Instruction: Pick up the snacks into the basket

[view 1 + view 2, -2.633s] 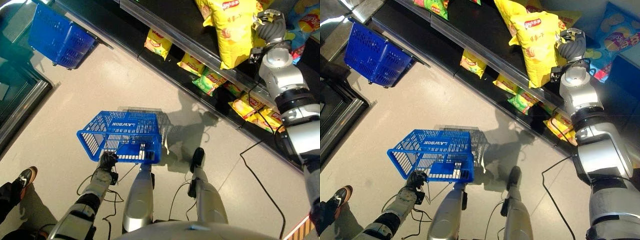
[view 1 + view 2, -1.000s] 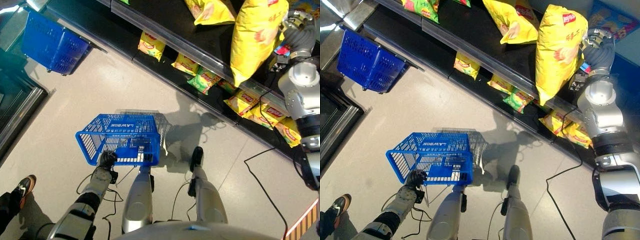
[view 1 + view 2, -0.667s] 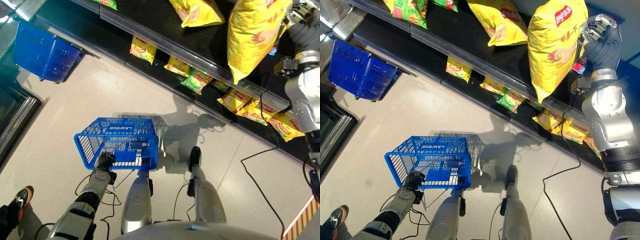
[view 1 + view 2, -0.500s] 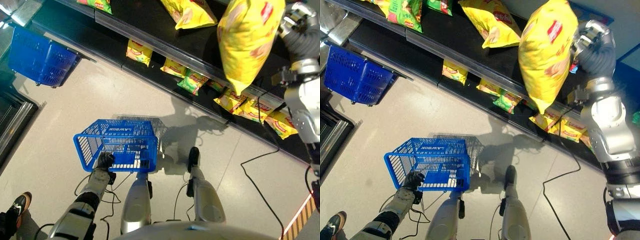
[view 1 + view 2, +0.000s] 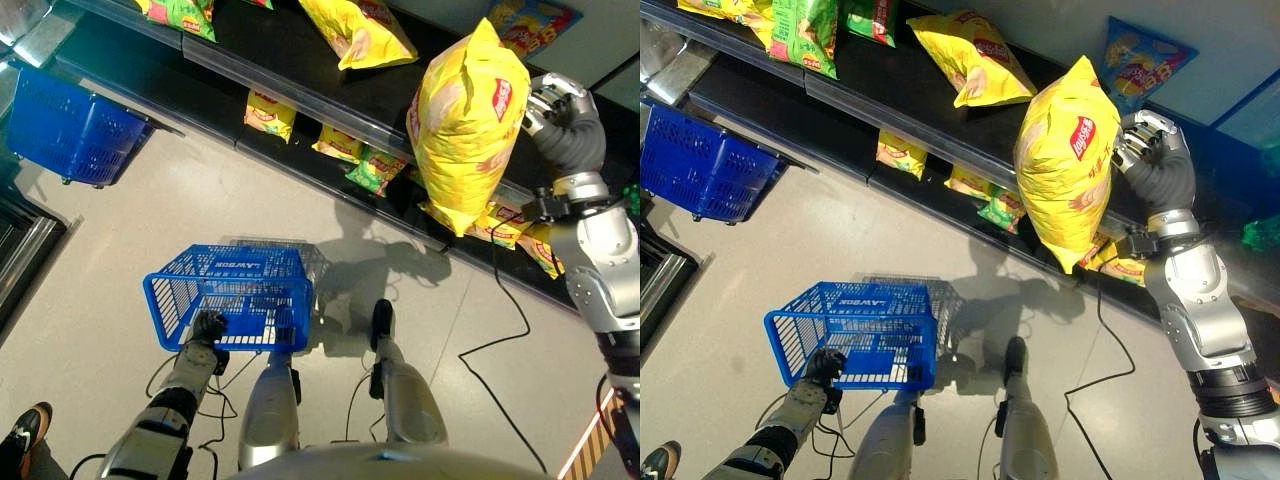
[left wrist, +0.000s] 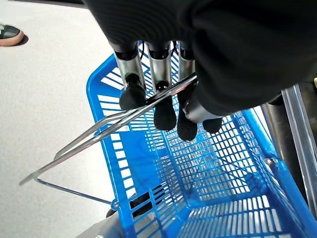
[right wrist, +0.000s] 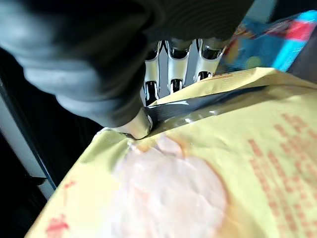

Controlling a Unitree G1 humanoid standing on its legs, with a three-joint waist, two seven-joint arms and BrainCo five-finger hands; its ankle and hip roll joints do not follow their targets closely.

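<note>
Right hand (image 5: 1150,150): fingers (image 7: 171,67) pinch the large yellow snack bag (image 5: 1065,165), lifted off the shelf (image 5: 920,95). Left hand (image 5: 207,328): fingers curled round the blue basket (image 5: 235,295) handle, low above the floor. Step: carry. Next, you swing the bag over the basket and let go.

Strong, hard light falls over the pale floor (image 5: 120,230), which reads bright all around the blue basket (image 5: 228,300). The basket throws a crisp grid shadow on the floor just beyond it, toward the shelves, so the light comes from the basket's near side. Farther beyond the basket, the metal shelf rail (image 5: 300,95) shows a thin line of glare, while the small snack packets (image 5: 268,110) under it show bright yellow and green. The large yellow chip bag (image 5: 462,125), above and right of the basket, is fully lit, with a glint along its sealed edge (image 7: 198,101).
</note>
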